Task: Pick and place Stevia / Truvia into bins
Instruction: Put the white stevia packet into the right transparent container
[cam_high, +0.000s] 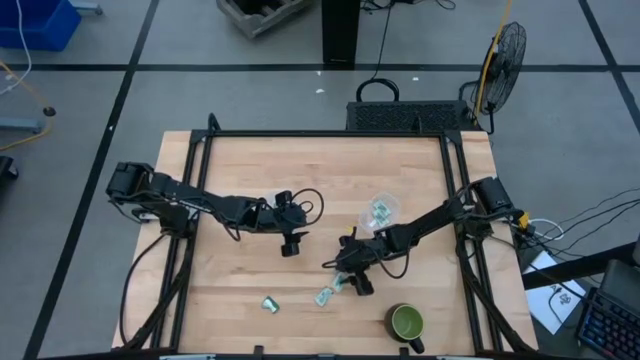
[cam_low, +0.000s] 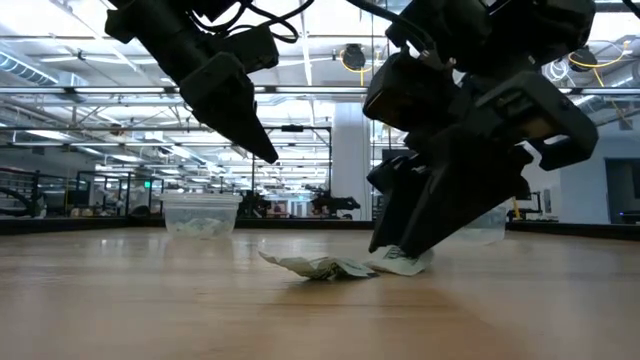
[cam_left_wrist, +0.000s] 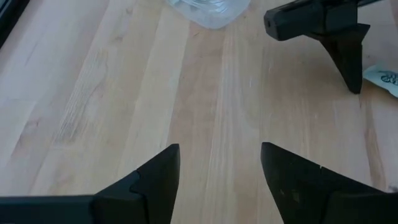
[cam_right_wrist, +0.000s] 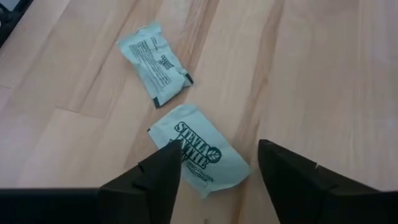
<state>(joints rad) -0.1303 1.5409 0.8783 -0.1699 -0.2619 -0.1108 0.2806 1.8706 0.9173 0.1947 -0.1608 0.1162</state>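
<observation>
A green-and-white Stevia packet (cam_right_wrist: 199, 152) lies flat on the wood, and my right gripper (cam_right_wrist: 217, 165) is open and lowered over it, one finger at each side. A second packet (cam_right_wrist: 155, 62) lies just beyond it, and a third (cam_high: 270, 303) rests nearer the table's near edge. A clear cup (cam_high: 380, 212) holding packets stands behind the right gripper. Another clear cup (cam_low: 202, 215) shows far off in the low view. My left gripper (cam_left_wrist: 219, 168) is open and hovers above bare wood left of the right gripper. My right gripper comes slanting down from above over the packet, fingers open. One fingertip (cam_right_wrist: 165, 165) overlaps the packet's edge (cam_right_wrist: 186, 134), and the tips sit right at the packet (cam_low: 400, 262) on the table. Whether they touch it I cannot tell.
A green mug (cam_high: 407, 322) stands near the table's near right corner. Black rails (cam_high: 190, 200) run along the left and right sides of the table. Bare wood lies between the two grippers and across the far half.
</observation>
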